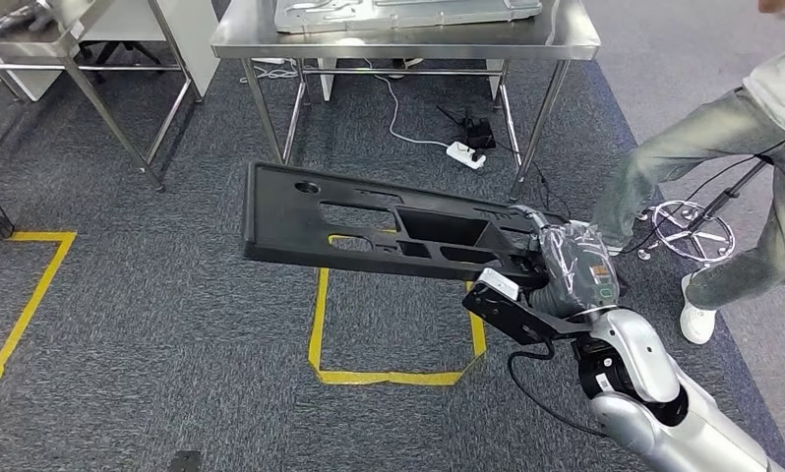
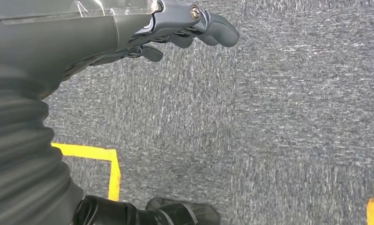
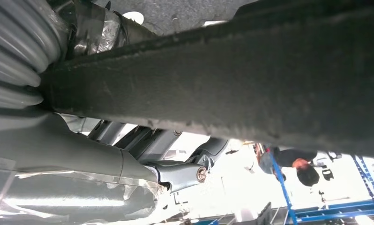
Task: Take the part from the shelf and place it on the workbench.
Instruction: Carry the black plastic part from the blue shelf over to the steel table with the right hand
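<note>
The right hand (image 1: 572, 264) grips one end of the long flat black plastic panel with cutouts (image 1: 389, 228), so the single part sticks out level over the grey carpet (image 1: 152, 305), clear of the floor for carrying. The left hand (image 2: 175, 33) hangs holding nothing, fingers loosely curled, probably just idle. Two steel-topped tables (image 1: 408, 39) stand ahead; the nearer one looks like the workbench. One person (image 1: 733, 147) stands nearby.
</note>
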You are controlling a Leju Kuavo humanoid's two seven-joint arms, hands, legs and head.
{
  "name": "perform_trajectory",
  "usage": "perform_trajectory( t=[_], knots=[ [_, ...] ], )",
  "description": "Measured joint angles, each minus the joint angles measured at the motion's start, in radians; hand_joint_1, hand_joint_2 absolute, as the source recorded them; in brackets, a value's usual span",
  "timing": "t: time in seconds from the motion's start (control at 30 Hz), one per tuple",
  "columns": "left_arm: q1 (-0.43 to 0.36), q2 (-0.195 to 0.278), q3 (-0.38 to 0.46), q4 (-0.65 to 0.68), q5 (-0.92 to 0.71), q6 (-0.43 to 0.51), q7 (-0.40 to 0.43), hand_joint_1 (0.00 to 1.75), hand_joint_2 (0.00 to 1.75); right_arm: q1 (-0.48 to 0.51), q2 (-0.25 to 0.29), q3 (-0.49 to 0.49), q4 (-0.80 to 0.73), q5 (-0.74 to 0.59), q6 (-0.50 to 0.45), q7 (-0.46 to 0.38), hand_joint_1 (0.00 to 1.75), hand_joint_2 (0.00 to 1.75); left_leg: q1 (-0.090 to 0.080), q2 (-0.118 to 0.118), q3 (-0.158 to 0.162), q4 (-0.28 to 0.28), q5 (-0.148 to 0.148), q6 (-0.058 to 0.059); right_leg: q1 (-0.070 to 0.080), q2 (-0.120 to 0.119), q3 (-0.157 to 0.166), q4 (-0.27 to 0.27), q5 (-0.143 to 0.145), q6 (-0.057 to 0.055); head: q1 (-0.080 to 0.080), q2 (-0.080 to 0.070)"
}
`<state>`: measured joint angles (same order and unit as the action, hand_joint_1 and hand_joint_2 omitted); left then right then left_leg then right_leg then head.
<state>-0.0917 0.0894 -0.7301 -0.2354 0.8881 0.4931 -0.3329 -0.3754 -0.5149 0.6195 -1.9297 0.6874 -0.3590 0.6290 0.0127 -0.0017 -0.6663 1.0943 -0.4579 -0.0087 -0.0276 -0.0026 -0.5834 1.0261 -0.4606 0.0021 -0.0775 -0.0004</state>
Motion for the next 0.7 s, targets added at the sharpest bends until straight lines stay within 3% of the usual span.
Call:
perform_trajectory(
  t=[0.07,0.2,0.27,0.33,0.37,0.4,0.43,0.5,0.53,0.6,0.7],
  knots=[
    [-0.003,0.001,0.0,0.0,-0.003,-0.003,0.015,0.0,1.75,-0.001,0.003,0.0,-0.001,-0.002,0.001,-0.003,1.75,1.75,-0.004,0.001,0.033,-0.064,0.013,0.011,0.003,-0.003,0.001,0.002,-0.004,0.011,0.001,0.0],
    [-0.001,0.001,-0.001,0.0,-0.008,-0.026,0.048,0.0,1.75,-0.003,0.005,0.002,-0.003,-0.003,0.008,-0.007,1.75,1.75,-0.004,-0.006,0.042,-0.074,0.014,0.037,0.004,-0.005,0.002,0.01,-0.016,0.032,0.004,0.0],
    [-0.002,0.001,-0.002,0.0,-0.008,-0.053,0.055,0.0,1.75,-0.006,0.006,0.003,-0.008,-0.003,0.012,-0.009,1.75,1.75,-0.003,-0.006,0.05,-0.081,0.015,0.049,0.004,-0.004,-0.033,0.089,-0.061,0.036,0.009,0.0],
    [-0.003,0.002,-0.003,0.0,-0.008,-0.07,0.056,0.0,1.75,-0.007,0.007,0.005,-0.013,0.001,0.016,-0.01,1.75,1.75,-0.006,-0.007,0.052,-0.081,0.012,0.056,0.007,-0.003,-0.101,0.219,-0.114,0.036,0.012,0.0],
    [-0.002,0.002,-0.004,0.0,-0.009,-0.074,0.055,0.0,1.75,-0.006,0.008,0.006,-0.016,0.004,0.018,-0.009,1.75,1.75,-0.009,-0.008,0.053,-0.08,0.011,0.059,0.008,-0.003,-0.128,0.264,-0.123,0.034,0.012,0.0],
    [-0.002,0.002,-0.005,0.0,-0.009,-0.076,0.054,0.0,1.75,-0.006,0.008,0.008,-0.018,0.008,0.02,-0.009,1.75,1.75,-0.011,-0.009,0.054,-0.079,0.009,0.061,0.009,-0.002,-0.139,0.276,-0.113,0.031,0.012,0.0],
    [-0.002,0.003,-0.006,0.0,-0.01,-0.077,0.053,0.0,1.75,-0.006,0.009,0.009,-0.022,0.013,0.022,-0.008,1.75,1.75,-0.014,-0.012,0.056,-0.078,0.007,0.062,0.01,-0.002,-0.131,0.248,-0.086,0.027,0.011,0.0],
    [-0.002,0.002,-0.006,0.0,-0.012,-0.078,0.051,0.0,1.75,-0.006,0.009,0.01,-0.032,0.022,0.024,-0.006,1.75,1.75,-0.018,-0.016,0.06,-0.075,0.004,0.061,0.017,0.0,-0.073,0.122,-0.018,0.011,0.011,0.0],
    [-0.002,0.002,-0.007,0.0,-0.013,-0.078,0.051,0.0,1.75,-0.007,0.01,0.01,-0.037,0.027,0.025,-0.005,1.75,1.75,-0.02,-0.018,0.06,-0.073,0.001,0.058,0.021,0.0,-0.046,0.062,0.002,0.004,0.011,0.0],
    [-0.002,0.002,-0.008,0.0,-0.017,-0.076,0.052,0.0,1.75,-0.009,0.01,0.01,-0.047,0.036,0.026,-0.002,1.75,1.75,-0.021,-0.02,0.058,-0.072,0.0,0.05,0.028,0.0,-0.02,0.008,0.008,-0.004,0.011,0.0],
    [-0.001,0.004,-0.009,0.0,-0.018,-0.071,0.052,0.0,1.75,-0.009,0.011,0.01,-0.059,0.047,0.028,0.002,1.75,1.75,-0.022,-0.018,0.057,-0.07,-0.006,0.035,0.022,-0.001,-0.012,-0.004,0.013,-0.012,0.011,0.0]
  ],
)
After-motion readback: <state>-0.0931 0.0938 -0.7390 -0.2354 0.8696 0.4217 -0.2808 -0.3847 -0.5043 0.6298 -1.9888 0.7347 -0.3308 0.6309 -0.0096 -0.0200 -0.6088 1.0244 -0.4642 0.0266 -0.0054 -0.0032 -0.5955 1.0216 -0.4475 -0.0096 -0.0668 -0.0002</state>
